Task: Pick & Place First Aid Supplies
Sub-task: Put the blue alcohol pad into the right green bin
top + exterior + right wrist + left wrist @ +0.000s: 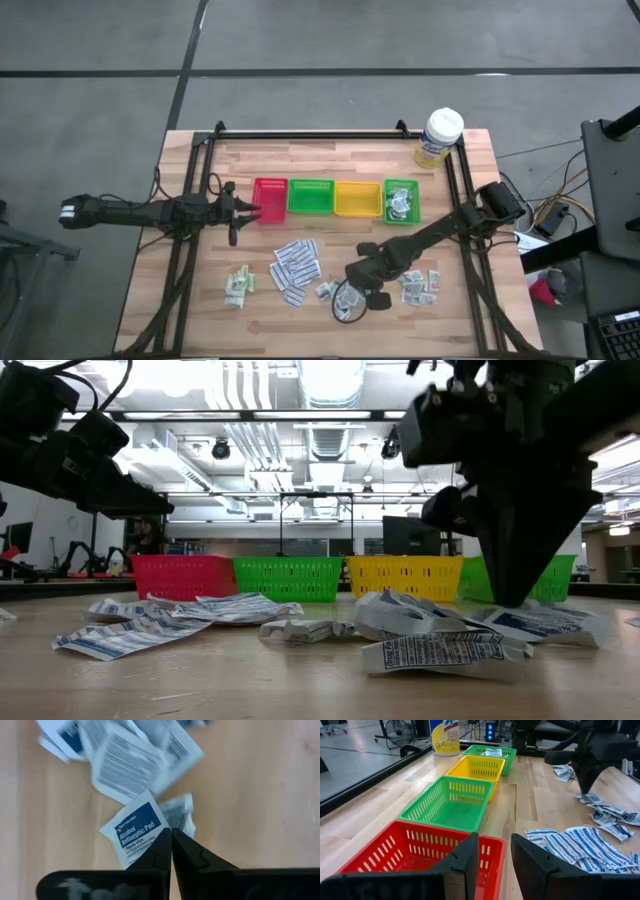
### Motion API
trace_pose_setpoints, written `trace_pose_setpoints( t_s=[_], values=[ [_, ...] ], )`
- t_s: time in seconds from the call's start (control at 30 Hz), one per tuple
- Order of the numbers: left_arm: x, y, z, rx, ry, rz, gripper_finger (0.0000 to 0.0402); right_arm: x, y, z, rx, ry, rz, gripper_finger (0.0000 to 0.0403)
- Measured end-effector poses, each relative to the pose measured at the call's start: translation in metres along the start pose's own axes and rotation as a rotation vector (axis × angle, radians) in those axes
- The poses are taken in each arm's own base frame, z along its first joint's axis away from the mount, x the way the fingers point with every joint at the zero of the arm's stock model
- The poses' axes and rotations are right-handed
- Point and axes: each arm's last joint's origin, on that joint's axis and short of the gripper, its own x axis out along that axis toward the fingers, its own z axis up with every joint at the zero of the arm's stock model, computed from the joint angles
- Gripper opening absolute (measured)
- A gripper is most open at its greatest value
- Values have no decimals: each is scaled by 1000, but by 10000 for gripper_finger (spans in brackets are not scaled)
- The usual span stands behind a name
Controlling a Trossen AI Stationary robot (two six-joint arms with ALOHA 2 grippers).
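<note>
Right gripper (171, 837) fingers shut, tips meeting at edge of antiseptic pad (136, 827), bench (250, 795) below; grip unclear. Left gripper (495, 851) fingers part open, empty, over red tray (395, 852).

Four trays (334, 198) stand in a row mid-worktop (330, 150), a tub (439, 137) behind their right end. Packets (296, 268) lie scattered before them (some in the rightmost tray).

Packet (134, 824) reads "Alcohol Antiseptic Pad"; rest blurred.

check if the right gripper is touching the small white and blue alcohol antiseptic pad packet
Touching: right wrist view shows the shut right gripper fingertips meeting at the alcohol antiseptic pad packet's edge; grip unclear.
</note>
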Motion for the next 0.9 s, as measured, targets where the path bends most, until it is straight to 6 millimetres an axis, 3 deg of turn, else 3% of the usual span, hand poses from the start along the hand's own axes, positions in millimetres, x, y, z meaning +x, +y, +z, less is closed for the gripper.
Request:
trace_pose_setpoints(
  t_s=[0.47, 0.9],
  values=[
    [0, 0, 0, 0, 0, 0, 113, -5, -2, -6, 47, 57, -10, 8],
    [0, 0, 0, 0, 0, 0, 113, -47, -2, -12, 111, 11, -32, 8]
  ],
)
